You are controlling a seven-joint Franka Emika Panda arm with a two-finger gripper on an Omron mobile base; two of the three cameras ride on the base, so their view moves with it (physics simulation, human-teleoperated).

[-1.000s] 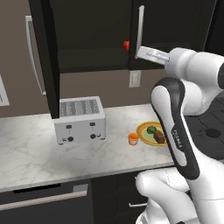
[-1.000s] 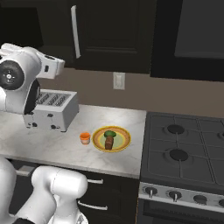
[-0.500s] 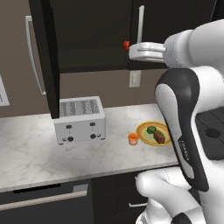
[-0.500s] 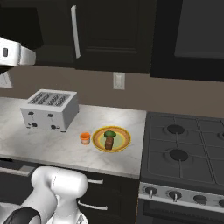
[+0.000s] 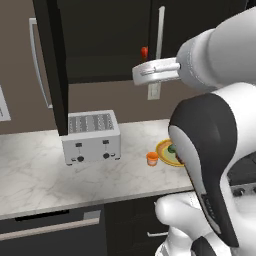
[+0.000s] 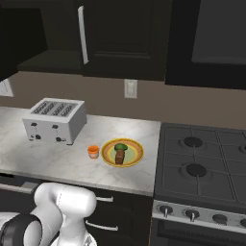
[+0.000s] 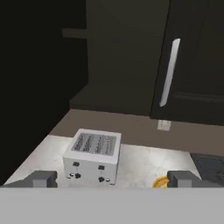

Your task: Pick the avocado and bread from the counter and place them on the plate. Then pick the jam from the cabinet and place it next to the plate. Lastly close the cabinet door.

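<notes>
- Claw (image 7: 112,178) spread wide and empty, its two grey fingertips (image 7: 40,178) far apart at the bottom of the hand view, nothing between them
- Raised high at cabinet level in the left base view, on the end of the white arm (image 5: 156,71), in front of the dark cabinet (image 5: 107,40)
- Judged to be on the last step: closing the cabinet door (image 5: 55,65), which stands swung out edge-on above the toaster (image 5: 91,136)
- Jam (image 6: 93,152) standing on the tabletop (image 6: 57,158) just beside the plate (image 6: 136,148), apart from its rim, so that step looks done
- Avocado (image 6: 121,146) and bread (image 6: 119,156) both lying on the plate, touching or nearly so
- Next move calls for getting the claw to the outer face of the open door, off to the left, and pushing it round toward the cabinet front; no grip needed, though the fingers might be better closed for a firm push
- Hand view looks into the dark cabinet interior (image 7: 118,57) with its shelf edge, past a shut neighbouring door with a silver bar handle (image 7: 169,72), down to the toaster and a sliver of the plate's orange rim
- Left base view alone gives the open door's angle and a small red fruit (image 5: 144,51) inside the cabinet
- Right base view gives the clearest look at plate, jam and the stove (image 6: 202,163) beside them
</notes>
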